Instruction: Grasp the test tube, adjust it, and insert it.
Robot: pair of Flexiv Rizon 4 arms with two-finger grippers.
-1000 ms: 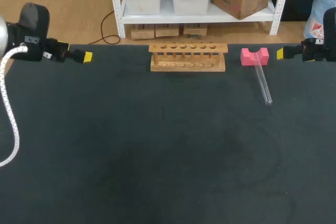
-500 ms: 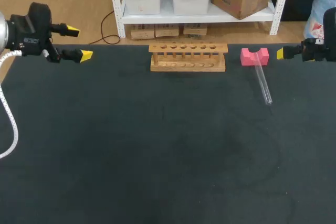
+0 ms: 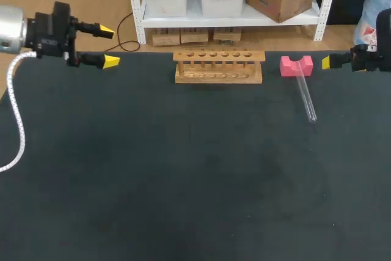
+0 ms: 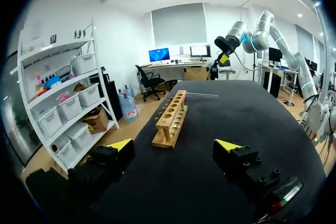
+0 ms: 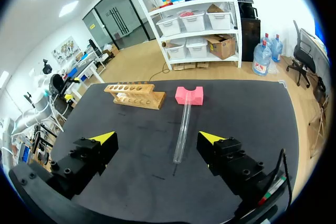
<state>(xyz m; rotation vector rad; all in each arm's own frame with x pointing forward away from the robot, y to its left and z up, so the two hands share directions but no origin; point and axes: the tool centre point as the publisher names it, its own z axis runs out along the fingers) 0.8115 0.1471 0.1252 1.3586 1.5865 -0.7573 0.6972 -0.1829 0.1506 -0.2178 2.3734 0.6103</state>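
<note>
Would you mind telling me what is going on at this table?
Nothing is held yet. The test tube lies with one end on the pink block, beside the empty rack. The right gripper hangs open near the tube; the left gripper hangs open at the table's far left corner.

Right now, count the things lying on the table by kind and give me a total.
wooden test tube rack: 1
pink notched block: 1
glass test tube: 1
Total: 3
</note>
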